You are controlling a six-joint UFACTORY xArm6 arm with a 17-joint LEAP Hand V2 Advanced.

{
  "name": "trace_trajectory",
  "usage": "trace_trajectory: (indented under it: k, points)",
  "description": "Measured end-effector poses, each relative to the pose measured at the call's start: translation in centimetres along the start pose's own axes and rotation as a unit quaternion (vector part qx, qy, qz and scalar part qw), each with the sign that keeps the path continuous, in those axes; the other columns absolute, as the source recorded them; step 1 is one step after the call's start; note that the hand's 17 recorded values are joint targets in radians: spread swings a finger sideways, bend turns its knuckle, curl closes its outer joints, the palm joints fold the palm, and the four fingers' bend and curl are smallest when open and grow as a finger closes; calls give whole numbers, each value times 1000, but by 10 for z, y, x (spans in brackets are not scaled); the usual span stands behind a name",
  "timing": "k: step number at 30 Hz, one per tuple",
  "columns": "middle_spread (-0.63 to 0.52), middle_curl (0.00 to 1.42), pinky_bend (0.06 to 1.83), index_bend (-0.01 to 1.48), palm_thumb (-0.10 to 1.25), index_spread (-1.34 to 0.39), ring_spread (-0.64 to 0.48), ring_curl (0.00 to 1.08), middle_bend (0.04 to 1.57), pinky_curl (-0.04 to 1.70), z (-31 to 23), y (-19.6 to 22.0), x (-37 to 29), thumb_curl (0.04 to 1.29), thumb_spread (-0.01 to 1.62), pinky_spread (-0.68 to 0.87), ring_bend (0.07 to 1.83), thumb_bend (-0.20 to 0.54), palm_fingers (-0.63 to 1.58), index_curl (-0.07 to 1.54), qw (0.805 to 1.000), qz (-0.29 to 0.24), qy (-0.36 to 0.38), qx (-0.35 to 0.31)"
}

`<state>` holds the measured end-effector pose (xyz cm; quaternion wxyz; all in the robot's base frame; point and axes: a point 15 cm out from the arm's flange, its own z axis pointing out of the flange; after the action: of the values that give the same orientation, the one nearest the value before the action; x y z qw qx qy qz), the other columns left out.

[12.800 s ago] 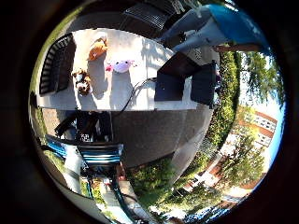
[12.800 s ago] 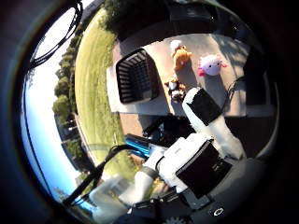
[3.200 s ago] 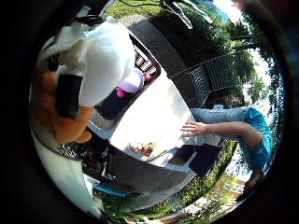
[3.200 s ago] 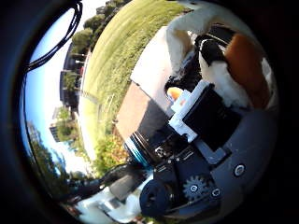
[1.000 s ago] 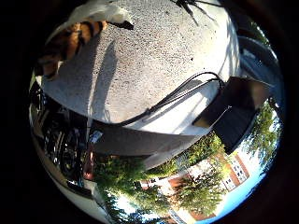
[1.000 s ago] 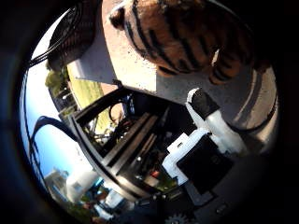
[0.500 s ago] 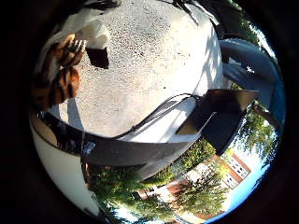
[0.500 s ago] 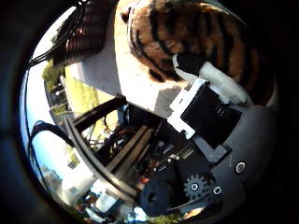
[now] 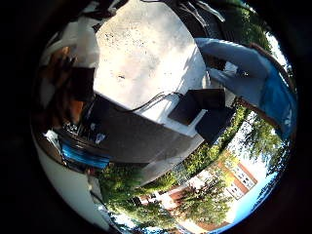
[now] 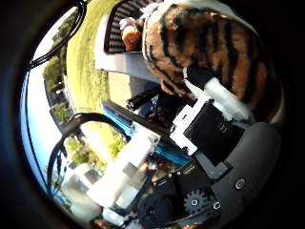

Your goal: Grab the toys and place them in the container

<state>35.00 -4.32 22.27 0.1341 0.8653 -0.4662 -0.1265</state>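
A striped tiger toy (image 10: pixel 205 43) fills much of the thumb side view, close to the palm. My hand (image 10: pixel 217 119) has a white and black finger (image 10: pixel 212 88) curled across it, so it is shut on the toy, which is off the table. The black slatted container (image 10: pixel 118 27) stands on the table (image 9: pixel 156 49) behind the toy, with an orange-brown toy (image 10: pixel 131 36) inside. In the little finger side view the tiger toy (image 9: pixel 57 73) sits at the edge beside a dark finger part (image 9: pixel 80 84).
A person in blue (image 9: pixel 255 73) bends near the table's far side. Dark flat objects (image 9: pixel 200 105) lie at the table's edge. Grass (image 10: pixel 84 72) lies beyond the table. The white arm (image 10: pixel 124 176) and a blue frame (image 9: pixel 83 156) are below.
The tiger toy lay on the table a second ago. A finger has closed over it, and the table now looks farther off, with the container in view.
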Motion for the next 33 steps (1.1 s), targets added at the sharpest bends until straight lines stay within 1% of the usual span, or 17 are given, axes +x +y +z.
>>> trace_trajectory:
  k: [4, 9, 14, 18, 20, 22, 24, 26, 27, 28, 29, 30, 32, 33]
  points:
    - [-204, 1048, 1490, 799, 989, -994, -127, 862, 1227, 904, -66, -53, -47, 793, 1071, 183, 1413, -13, 875, 270, 997, -38, -6, 71]
    - [-202, 1063, 1510, 823, 958, -1028, -132, 873, 1246, 918, -88, -133, -91, 817, 1069, 172, 1434, -20, 854, 298, 994, -45, -36, 91]
    - [-200, 1078, 1530, 844, 909, -1061, -135, 885, 1264, 935, -67, -209, -107, 836, 1071, 155, 1457, -16, 817, 345, 995, -39, -54, 78]
    - [-198, 1085, 1535, 854, 889, -1080, -137, 891, 1277, 947, -33, -258, -113, 850, 1078, 148, 1479, -17, 785, 393, 996, -29, -60, 55]
    - [-198, 1088, 1539, 858, 880, -1087, -137, 894, 1283, 953, -14, -269, -118, 853, 1082, 146, 1490, -16, 771, 417, 997, -21, -63, 40]
    - [-197, 1089, 1525, 829, 852, -1095, -133, 898, 1290, 972, -10, -276, -121, 842, 1104, 139, 1514, -23, 677, 442, 997, -15, -61, 42]
    - [-192, 1072, 1480, 826, 842, -1068, -113, 878, 1266, 969, -1, -284, -121, 816, 1130, 144, 1520, -23, 655, 476, 997, -10, -60, 45]
    - [-161, 1004, 1428, 827, 822, -963, -40, 805, 1157, 922, 8, -286, -121, 765, 1152, 185, 1415, -29, 678, 530, 997, -7, -61, 37]
    - [-150, 958, 1395, 833, 814, -874, -8, 776, 1049, 906, 12, -286, -120, 739, 1157, 207, 1329, -32, 558, 557, 998, -7, -60, 33]
    - [-135, 909, 1399, 799, 799, -748, 38, 773, 890, 918, 16, -286, -120, 716, 1156, 241, 1258, -37, 263, 580, 998, -6, -60, 29]
    - [-106, 834, 1358, 747, 790, -634, 97, 734, 730, 902, 19, -286, -119, 694, 1156, 278, 1139, -37, -57, 580, 998, -3, -61, 27]
    - [-78, 770, 1292, 700, 783, -557, 141, 676, 634, 863, 20, -286, -118, 674, 1155, 309, 1024, -36, -184, 562, 998, -2, -62, 26]
    - [-32, 654, 1169, 585, 786, -474, 215, 540, 460, 772, 20, -285, -113, 641, 1152, 361, 812, -29, -234, 493, 998, 1, -63, 26]
    - [-24, 633, 1142, 561, 787, -459, 228, 516, 430, 754, 20, -284, -112, 634, 1151, 373, 779, -28, -215, 478, 998, 2, -63, 25]
